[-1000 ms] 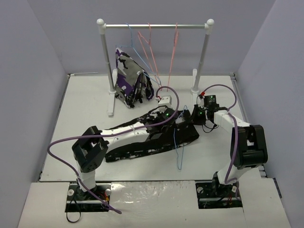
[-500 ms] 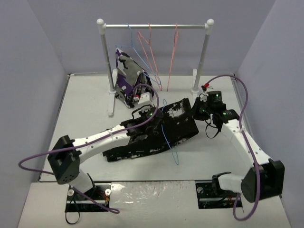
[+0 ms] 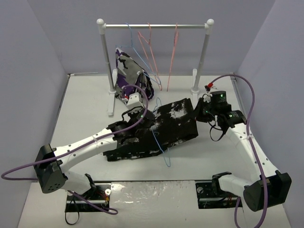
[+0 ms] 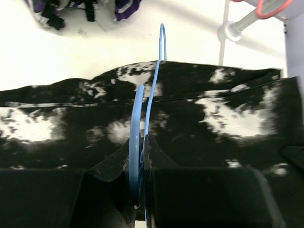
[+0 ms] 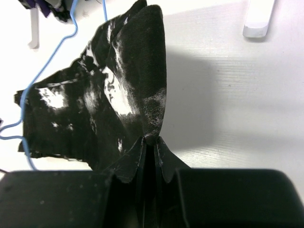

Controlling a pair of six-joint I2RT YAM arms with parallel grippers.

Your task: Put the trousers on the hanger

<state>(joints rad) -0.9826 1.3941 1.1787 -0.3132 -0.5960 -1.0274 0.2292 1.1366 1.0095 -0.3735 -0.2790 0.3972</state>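
On the table (image 3: pixel 85 109): one trousers (image 3: pixel 180 128), one hanger (image 4: pixel 135 142)
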